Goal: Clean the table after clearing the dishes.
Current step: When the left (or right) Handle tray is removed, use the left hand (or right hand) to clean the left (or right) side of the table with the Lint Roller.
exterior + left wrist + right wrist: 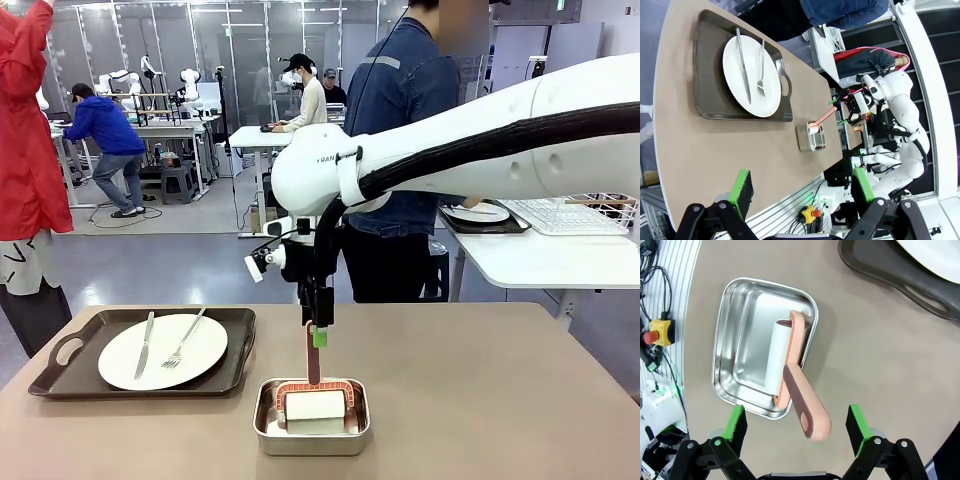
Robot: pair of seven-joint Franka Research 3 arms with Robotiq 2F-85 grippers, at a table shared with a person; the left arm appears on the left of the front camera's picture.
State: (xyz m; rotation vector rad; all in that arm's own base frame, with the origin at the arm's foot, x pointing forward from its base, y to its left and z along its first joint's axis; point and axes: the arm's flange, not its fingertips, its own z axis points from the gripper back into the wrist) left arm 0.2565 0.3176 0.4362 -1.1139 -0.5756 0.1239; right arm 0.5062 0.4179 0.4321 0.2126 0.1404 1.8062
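Front: your right gripper (318, 338) hangs open just over the roller (315, 405), lined up to pinch its upright handle (313, 365). The dishes aren't cleared yet: glossy white plate (120, 362), steel knife (146, 343) and fork (185, 340) sit on the dark tray (238, 345) at the table's (480, 400) left side.
Left wrist: left gripper (800, 175) is open and empty above the matte tabletop.
Right wrist: the smooth pink handle leans out of the shiny steel pan (735, 325), framed between the green pads (736, 422).
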